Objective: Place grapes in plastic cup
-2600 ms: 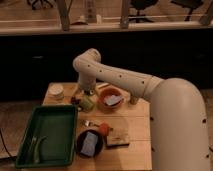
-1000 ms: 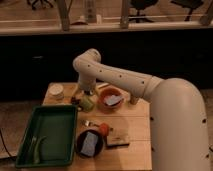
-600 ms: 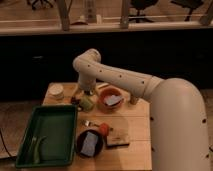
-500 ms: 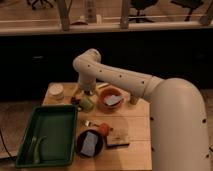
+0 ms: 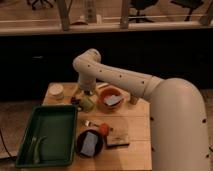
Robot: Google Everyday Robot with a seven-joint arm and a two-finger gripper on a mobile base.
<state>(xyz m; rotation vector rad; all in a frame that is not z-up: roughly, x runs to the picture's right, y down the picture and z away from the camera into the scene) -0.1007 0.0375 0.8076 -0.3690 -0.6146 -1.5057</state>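
Honestly nothing has budged over the last couple of seconds: your gripper [image 5: 81, 98] stays parked in the air over the plastic cup [image 5: 87, 103] on the tabletop [image 5: 135, 130], next to the orange bowl [image 5: 111, 98]. You can't spot the grapes, so whether they're dropped in is anyone's guess.

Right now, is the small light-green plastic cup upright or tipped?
Upright, as far as shows: the small light-green round plastic cup stands on the wooden table beside the orange bowl. The tool sits right over it. Contents: cannot tell.
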